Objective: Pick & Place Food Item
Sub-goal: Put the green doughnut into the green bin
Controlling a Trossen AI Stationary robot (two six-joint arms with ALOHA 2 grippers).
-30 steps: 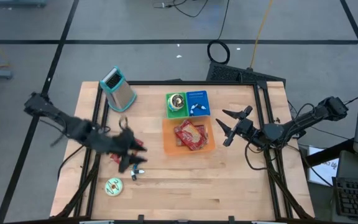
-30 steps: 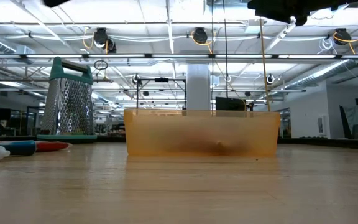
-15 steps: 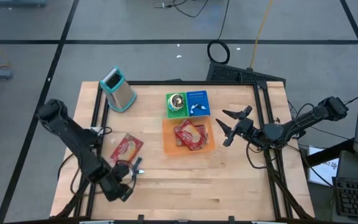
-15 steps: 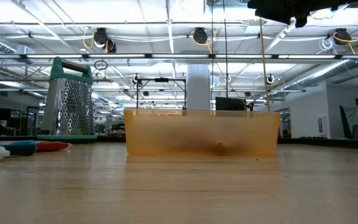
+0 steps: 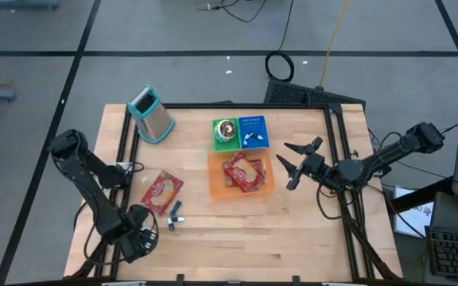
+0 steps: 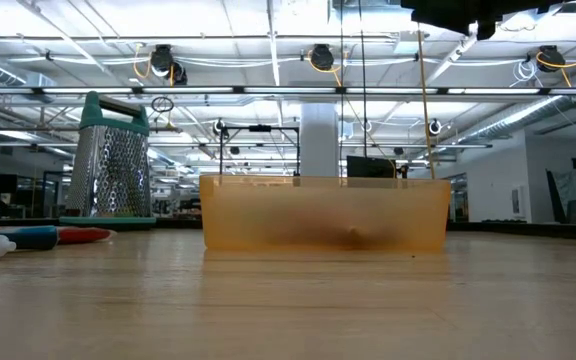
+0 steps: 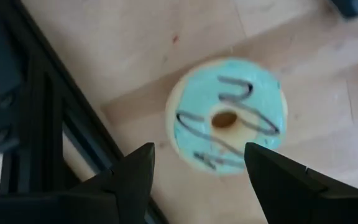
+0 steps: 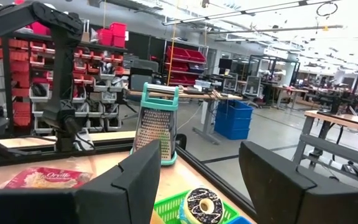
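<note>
Both arms are dark, jointed and slender, with black cables trailing from them. The left gripper point(image 7: 197, 177) and right gripper point(image 8: 199, 180) have black, wedge-shaped fingers.

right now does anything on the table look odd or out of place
Nothing spilled or damaged. One snack packet lies loose on the table, askew, outside the orange bin that holds the other packets. The left gripper hangs open over a blue-iced donut near the table's edge.
</note>
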